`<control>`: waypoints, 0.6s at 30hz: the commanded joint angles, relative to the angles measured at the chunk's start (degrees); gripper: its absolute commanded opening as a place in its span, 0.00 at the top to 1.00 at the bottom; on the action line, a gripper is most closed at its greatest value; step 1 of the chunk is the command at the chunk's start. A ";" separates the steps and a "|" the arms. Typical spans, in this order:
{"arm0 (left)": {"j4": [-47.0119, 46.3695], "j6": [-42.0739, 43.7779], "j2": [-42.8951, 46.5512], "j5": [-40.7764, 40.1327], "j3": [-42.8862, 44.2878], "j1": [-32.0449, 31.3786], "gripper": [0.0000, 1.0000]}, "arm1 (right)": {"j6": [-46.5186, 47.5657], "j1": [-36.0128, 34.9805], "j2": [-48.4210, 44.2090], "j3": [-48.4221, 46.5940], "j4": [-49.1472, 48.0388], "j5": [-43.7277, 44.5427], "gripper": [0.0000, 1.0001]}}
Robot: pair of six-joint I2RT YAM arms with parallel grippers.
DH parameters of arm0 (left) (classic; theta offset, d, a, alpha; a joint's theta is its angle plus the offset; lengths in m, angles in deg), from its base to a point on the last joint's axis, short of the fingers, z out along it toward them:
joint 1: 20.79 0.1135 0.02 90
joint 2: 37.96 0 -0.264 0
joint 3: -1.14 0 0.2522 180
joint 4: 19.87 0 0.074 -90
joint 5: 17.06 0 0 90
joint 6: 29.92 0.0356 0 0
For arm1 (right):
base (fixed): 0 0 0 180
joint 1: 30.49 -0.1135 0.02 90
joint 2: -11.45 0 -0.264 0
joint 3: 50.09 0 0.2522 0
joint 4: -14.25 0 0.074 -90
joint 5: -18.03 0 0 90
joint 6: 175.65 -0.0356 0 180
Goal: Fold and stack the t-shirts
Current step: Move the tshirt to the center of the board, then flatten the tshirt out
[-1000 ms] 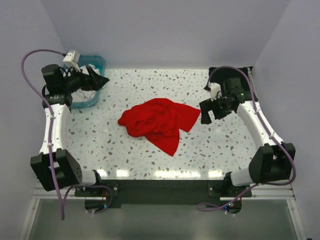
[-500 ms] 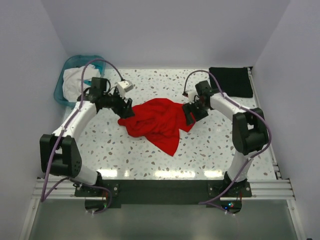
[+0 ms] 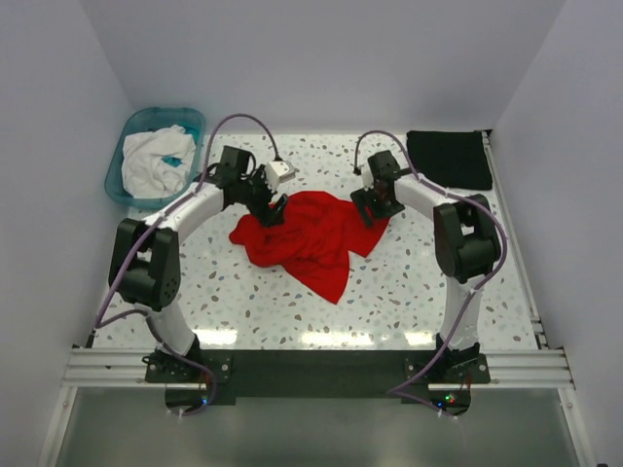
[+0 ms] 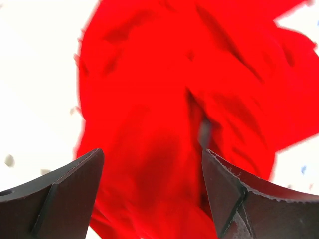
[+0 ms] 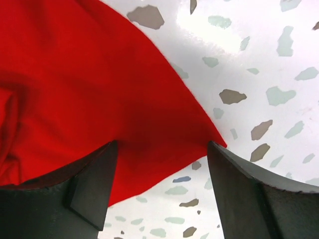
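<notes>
The left pincer [image 4: 152, 164] is wide open and holds nothing. Its two dark fingers hang just over the red shirt [image 3: 311, 238], near the far left edge of the heap. The right pincer [image 5: 162, 149] is wide open too, and it is empty. It hangs over the far right corner of the same shirt, where the cloth ends in a point and the table [image 3: 419, 282] shows beside it.

I think the job right now is to grab the shirt at two spots and pull it out flat. To do that well, each pincer should go straight down and pinch only the top bit of cloth at the edge, not a fat bunch. The right one has a clean corner under it, so that grab looks easy. The left one sits over wrinkles, so it may catch two layers at once. Then both should lift and pull apart gently.

The red shirt is soft and floppy, all crumpled in the middle of the table, with a long point hanging toward the near side. The table is hard, shiny and white with little grey specks. The black shirt [image 3: 448, 159] lies folded in a flat, neat block at the far right corner. A blue-green basin [image 3: 116, 156] with white cloth [image 3: 156, 163] in it sits at the far left.
</notes>
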 commanded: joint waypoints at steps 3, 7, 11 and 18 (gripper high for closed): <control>-9.36 2.46 -6.17 0.87 10.72 -1.39 0.17 | 0.05 -0.72 2.42 -1.07 -0.92 4.81 0.32; -8.58 6.76 -12.66 8.50 16.00 -1.75 0.21 | 0.84 -0.72 3.47 -0.63 -0.65 3.75 0.50; -5.33 10.71 -17.51 14.23 22.13 -2.62 0.22 | 1.72 -0.81 4.01 -1.07 0.40 1.30 0.64; 4.34 19.33 -23.58 15.56 26.38 -5.44 0.29 | 3.65 -0.64 1.38 -1.86 2.42 0.50 1.00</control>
